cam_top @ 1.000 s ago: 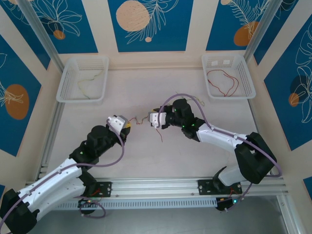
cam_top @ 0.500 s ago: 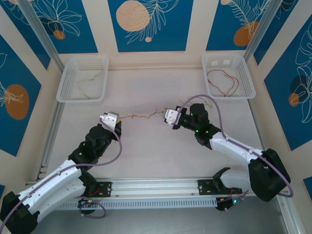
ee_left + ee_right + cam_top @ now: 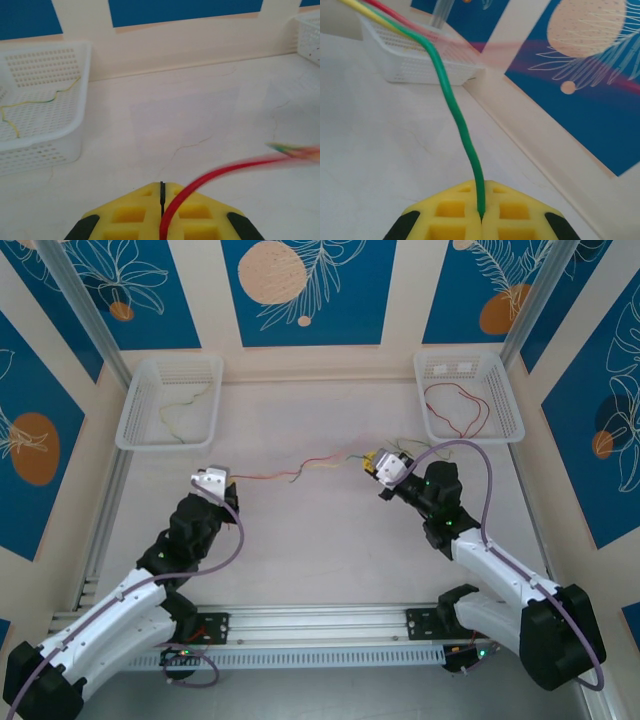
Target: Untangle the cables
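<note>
Red is what your left end effector (image 3: 212, 480) has: in the left wrist view its yellow pads are clenched on the red wire (image 3: 200, 181), which runs up and away to the right. Your right end effector (image 3: 383, 465) is clenched too, on the green wire (image 3: 454, 107). That wire rises from the seam between its pads and meets a yellow and a red strand at the top left of the right wrist view. From above, the two hold one thin bundle of cables (image 3: 300, 470) stretched fairly taut over the middle of the tabletop (image 3: 320, 560). A wavy kink sits near mid-span, where the colours seem to run twisted together. I judge the task partly done. A yellow-green wire (image 3: 185, 405) lies by itself in the left basket (image 3: 127, 405), and a looped red cable (image 3: 455, 410) lies in the right basket (image 3: 476, 437), both at the far edge. What is left, as I read it, is to draw this bundle apart into single strands. The twist itself is the main obstacle, and the strands are too thin and blurred for you to count its turns. Mind also the purple arm cable (image 3: 455, 444) arching just behind your right end effector, near the wire's end.
</note>
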### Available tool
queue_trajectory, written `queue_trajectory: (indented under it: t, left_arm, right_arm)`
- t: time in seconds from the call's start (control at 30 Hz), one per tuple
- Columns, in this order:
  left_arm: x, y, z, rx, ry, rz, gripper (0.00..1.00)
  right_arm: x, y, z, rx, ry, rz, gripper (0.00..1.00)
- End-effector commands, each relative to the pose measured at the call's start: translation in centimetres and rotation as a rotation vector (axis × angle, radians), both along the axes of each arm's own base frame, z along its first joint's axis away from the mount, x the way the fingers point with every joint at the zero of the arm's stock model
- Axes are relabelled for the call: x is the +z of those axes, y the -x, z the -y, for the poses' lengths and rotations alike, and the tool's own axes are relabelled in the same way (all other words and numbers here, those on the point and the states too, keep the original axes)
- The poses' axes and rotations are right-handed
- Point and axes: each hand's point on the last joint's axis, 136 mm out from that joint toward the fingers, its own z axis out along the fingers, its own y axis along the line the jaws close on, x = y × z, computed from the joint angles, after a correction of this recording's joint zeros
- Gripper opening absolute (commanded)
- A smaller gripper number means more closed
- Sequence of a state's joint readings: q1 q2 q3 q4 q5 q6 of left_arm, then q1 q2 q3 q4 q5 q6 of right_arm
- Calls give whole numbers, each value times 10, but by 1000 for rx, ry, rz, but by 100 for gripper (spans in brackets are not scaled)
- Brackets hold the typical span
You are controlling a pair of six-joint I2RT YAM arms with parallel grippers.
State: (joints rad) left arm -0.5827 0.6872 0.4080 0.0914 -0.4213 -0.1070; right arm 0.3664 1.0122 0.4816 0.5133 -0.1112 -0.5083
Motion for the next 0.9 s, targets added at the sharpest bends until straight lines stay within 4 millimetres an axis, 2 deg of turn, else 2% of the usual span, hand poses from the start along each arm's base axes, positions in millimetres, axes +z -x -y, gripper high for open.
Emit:
queue_trajectory:
  t: [0.0,0.13,0.37,0.5,0.63,0.73,0.87]
  left_arm:
    - [2,-2,-18,88,15,1,0]
    - [-2,-2,-27,140,18,-8,0]
    - [-9,1,-48,242,30,-22,0]
    - [-8,1,-46,221,40,-18,0]
    - [-1,2,-56,269,15,1,0]
    - [4,8,-73,361,64,28,0]
    - [-4,26,-109,556,160,19,0]
  right_arm:
    - [10,-14,18,-117,-57,-6,0]
    - [7,-32,38,-250,-58,-29,0]
    - [4,-50,66,-408,-81,-56,0]
    - [2,-43,51,-318,-99,-86,0]
    - [1,-48,53,-347,-97,-97,0]
    - [-2,-54,67,-409,-146,-138,0]
    - [-9,-63,86,-504,-197,-194,0]
